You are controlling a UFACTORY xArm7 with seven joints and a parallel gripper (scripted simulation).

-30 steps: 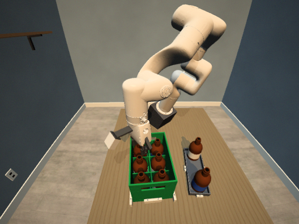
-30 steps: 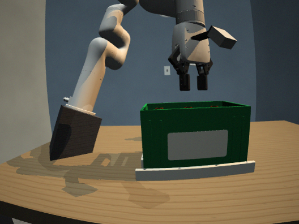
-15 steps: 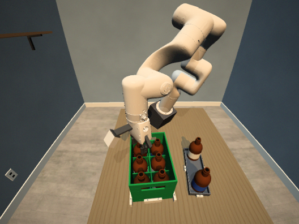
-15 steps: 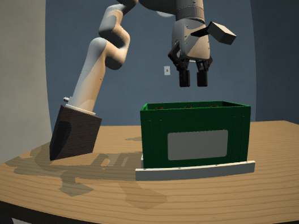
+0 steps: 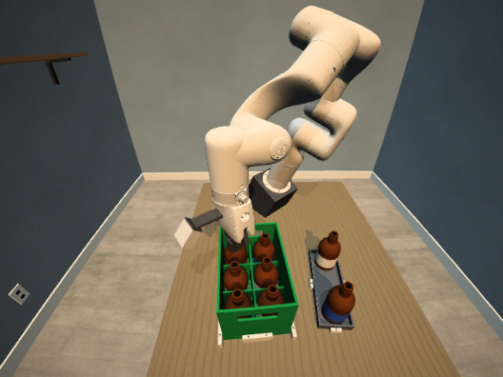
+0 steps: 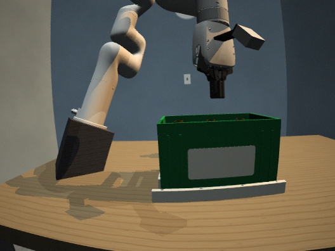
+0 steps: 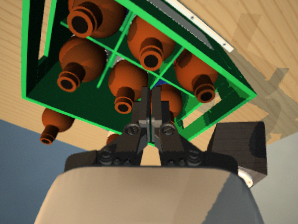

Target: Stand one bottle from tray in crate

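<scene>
The green crate stands on the wooden table with a brown bottle in each of its six cells, among them the back right one and the front left one. Their necks also show in the wrist view. My gripper is shut and empty, hanging a little above the middle left cell. On the grey tray to the right stand two upright bottles, one with a white label and one with a blue label.
The arm's dark base block sits just behind the crate. White rails hold the crate's foot. The wooden table stretches right of the tray. A shelf hangs on the left wall.
</scene>
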